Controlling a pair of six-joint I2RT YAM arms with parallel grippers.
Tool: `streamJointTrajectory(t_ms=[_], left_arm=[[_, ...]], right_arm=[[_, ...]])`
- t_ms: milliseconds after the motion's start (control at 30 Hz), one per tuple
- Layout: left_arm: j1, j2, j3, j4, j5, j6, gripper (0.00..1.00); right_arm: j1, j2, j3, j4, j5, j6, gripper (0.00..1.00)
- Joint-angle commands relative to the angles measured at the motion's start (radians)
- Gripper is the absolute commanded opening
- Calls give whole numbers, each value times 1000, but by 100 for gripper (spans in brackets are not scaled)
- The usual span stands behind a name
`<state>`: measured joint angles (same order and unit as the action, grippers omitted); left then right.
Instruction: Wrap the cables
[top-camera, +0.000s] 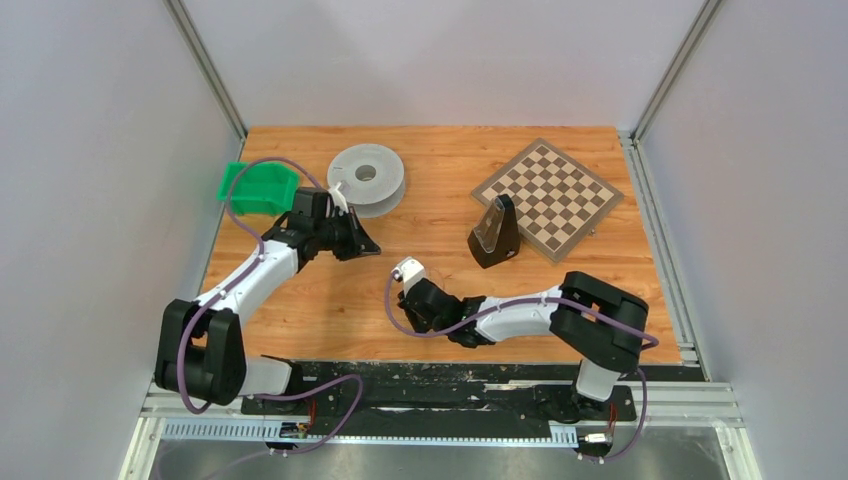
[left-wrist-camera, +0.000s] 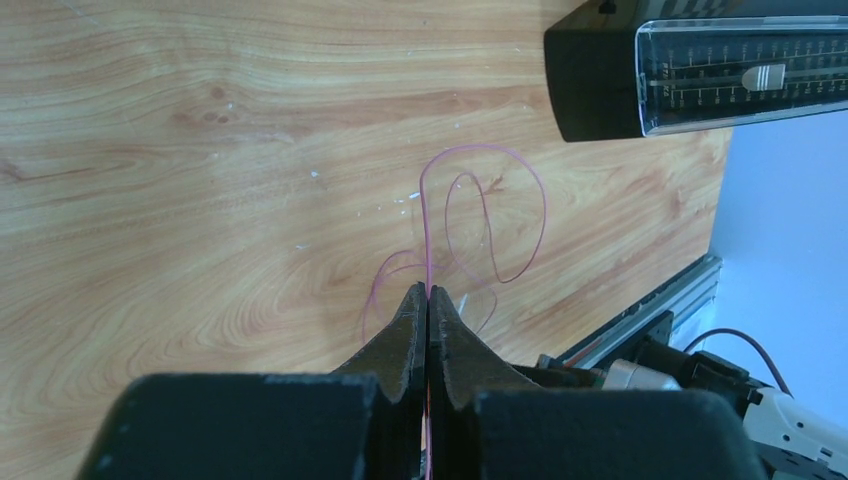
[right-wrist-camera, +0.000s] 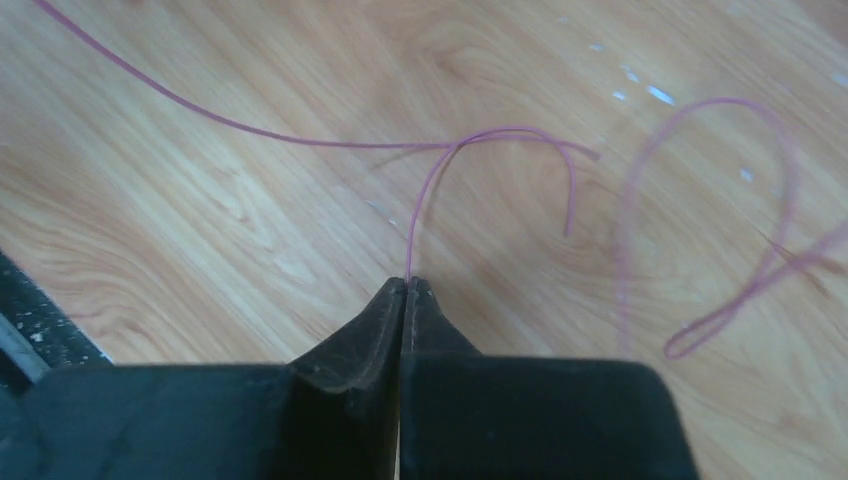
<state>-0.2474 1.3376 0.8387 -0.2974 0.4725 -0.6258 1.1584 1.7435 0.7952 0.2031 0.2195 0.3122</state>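
Nearest the bases, the right claw (right-wrist-camera: 406, 282) was pressed together on the thin reddish wire (right-wrist-camera: 300, 141), which ran out from its tips and lay in loose loops on the wooden table (right-wrist-camera: 200, 260). Farther out, the left claw (left-wrist-camera: 428, 290) pinched the same wire, with a black metronome (left-wrist-camera: 600, 80) beyond. A grey spool (top-camera: 366, 178), a green bin (top-camera: 262, 188) and a chessboard (top-camera: 547, 195) stood at the far side.

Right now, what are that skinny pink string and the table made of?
The string looks like thin plastic-coated wire, maybe: smooth, reddish-pink, holding springy loops. The table looks like wood or wood-print laminate: orange grain lines, slight shine.
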Motion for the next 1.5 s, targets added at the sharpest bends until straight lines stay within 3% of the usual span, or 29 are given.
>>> streamJointTrajectory(t_ms=[0, 100, 233, 333, 467, 533, 633, 733, 933, 1133, 1267, 1467], left_arm=[[-4, -85, 28, 9, -24, 10, 1], [-4, -123, 36, -10, -67, 40, 2], [-15, -90, 87, -81, -127, 74, 3], [-91, -77, 108, -86, -240, 91, 8], [-190, -12, 197, -134, -316, 117, 34], [-223, 18, 268, -188, -364, 140, 41], [-253, -17, 326, -199, -381, 192, 47], [-267, -122, 351, -144, -309, 301, 48], [-274, -350, 240, 23, 20, 681, 52], [-277, -470, 183, 28, 284, 923, 54], [-298, -496, 193, 18, 347, 990, 56], [-415, -463, 262, -144, 305, 1157, 58]], right_arm=[[-6, -130, 1, -241, 214, 124, 0], [-18, -302, -33, -423, 258, 192, 0], [-18, -623, -68, -514, 257, 190, 0], [-19, -851, -91, -540, 280, 172, 0], [-19, -1080, -93, -524, 298, 97, 0], [-20, -1132, -72, -527, 299, 47, 0], [-20, -1155, -23, -564, 295, 10, 0], [-21, -1137, 25, -586, 251, -38, 0], [-28, -1036, 163, -642, 63, -122, 0], [-38, -967, 254, -660, -176, -193, 0], [-62, -910, 294, -701, -290, -193, 0], [-87, -825, 350, -704, -415, -174, 0]])
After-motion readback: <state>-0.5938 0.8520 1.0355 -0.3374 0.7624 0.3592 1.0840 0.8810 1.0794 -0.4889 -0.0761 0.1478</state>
